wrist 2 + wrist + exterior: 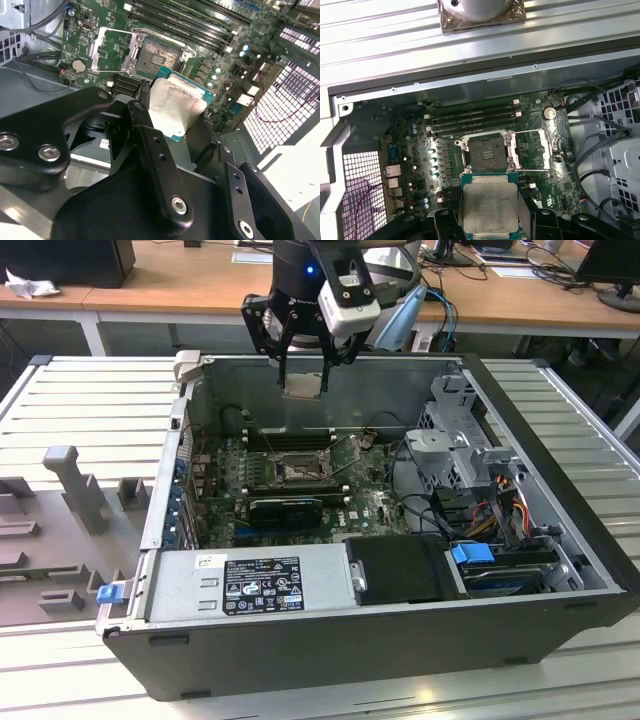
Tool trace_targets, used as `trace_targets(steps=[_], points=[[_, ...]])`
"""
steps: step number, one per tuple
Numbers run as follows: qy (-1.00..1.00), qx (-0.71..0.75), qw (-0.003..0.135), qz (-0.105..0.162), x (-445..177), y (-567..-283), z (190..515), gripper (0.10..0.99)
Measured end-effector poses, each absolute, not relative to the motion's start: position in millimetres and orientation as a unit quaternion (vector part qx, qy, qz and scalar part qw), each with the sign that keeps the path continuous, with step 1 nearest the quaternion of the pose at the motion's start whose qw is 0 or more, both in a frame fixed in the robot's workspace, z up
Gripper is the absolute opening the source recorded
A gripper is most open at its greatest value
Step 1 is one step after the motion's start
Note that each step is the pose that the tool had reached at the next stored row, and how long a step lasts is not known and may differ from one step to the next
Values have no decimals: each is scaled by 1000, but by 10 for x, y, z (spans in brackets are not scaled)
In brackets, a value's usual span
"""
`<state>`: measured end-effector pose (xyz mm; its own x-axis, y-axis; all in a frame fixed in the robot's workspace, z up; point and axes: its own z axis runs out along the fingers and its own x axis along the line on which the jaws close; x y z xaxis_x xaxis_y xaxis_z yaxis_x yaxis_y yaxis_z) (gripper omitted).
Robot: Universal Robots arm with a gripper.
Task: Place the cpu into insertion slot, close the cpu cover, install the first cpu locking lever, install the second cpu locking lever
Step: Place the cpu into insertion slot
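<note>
Exterior view: the gripper (303, 380) pinches the cpu (303, 387) by opposite edges, well above the insertion slot (297, 469). Second wrist view: the cpu (175, 102) sits flat in that pinch. First wrist view: the insertion slot (486, 152) lies open (light, stiff, fragile underneath, I judge; edges only)

One cpu (490, 210) edge runs off the frame in first wrist view. In second wrist view the gripper (175, 107) covers two of its edges. Upper arm (300, 270) cut off in exterior view; slot (297, 470) inside too small to tell there.
</note>
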<state>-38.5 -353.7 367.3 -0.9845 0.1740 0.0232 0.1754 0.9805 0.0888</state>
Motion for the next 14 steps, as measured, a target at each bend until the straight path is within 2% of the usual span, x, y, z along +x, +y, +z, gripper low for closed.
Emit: trace_targets(steps=[14], points=[[-990,-135,5,-45,-385,-3536,3665,533]])
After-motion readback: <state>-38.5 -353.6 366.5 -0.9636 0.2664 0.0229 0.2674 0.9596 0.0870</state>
